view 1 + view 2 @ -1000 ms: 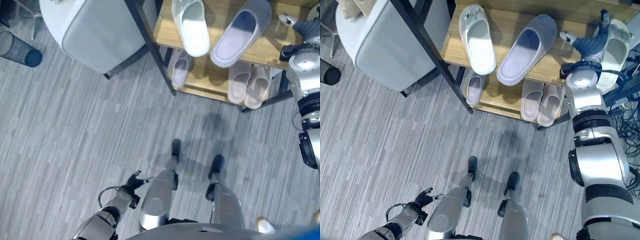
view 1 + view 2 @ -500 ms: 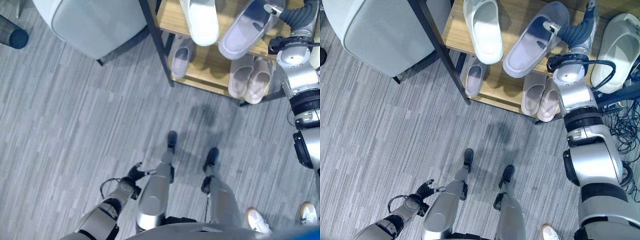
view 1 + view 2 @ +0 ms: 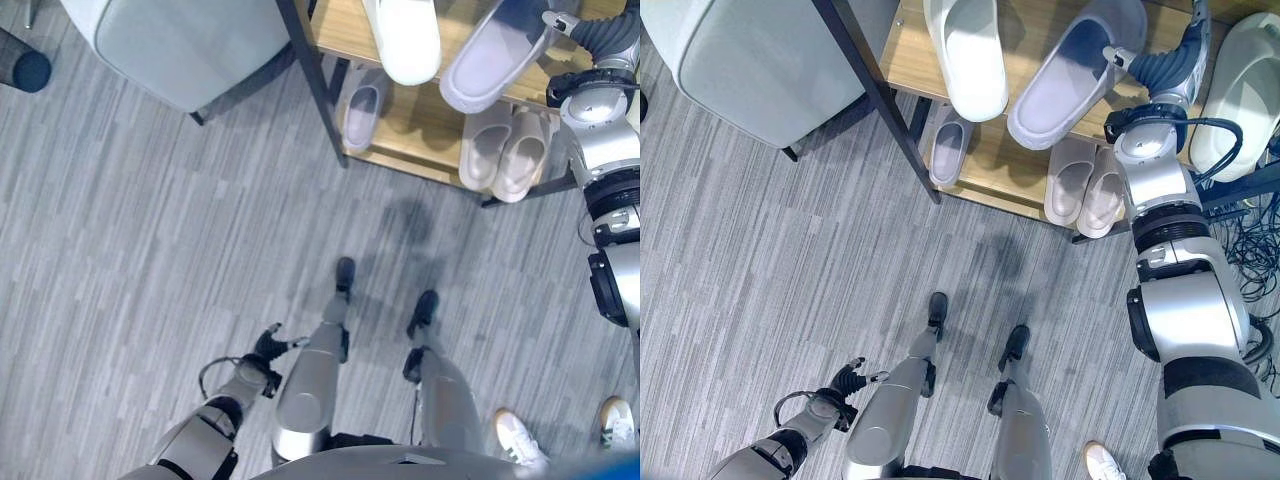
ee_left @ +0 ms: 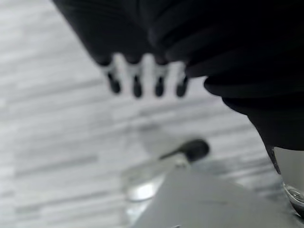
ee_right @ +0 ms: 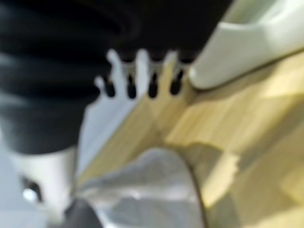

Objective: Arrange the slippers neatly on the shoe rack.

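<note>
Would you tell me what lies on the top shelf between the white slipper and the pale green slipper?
In the right eye view, the lavender slipper and the right hand at its side.

The shoe rack (image 3: 908, 70) had pale wooden shelves on a black frame; on top lay a white slipper (image 3: 968, 55) and a lavender-grey slipper (image 3: 1070, 75), below a beige pair (image 3: 1086, 193), over grey streaked flooring (image 3: 760, 270)

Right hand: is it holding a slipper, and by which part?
Nothing held: the right hand has straight fingers over the top shelf, between the grey slipper and the pale slipper.
</note>
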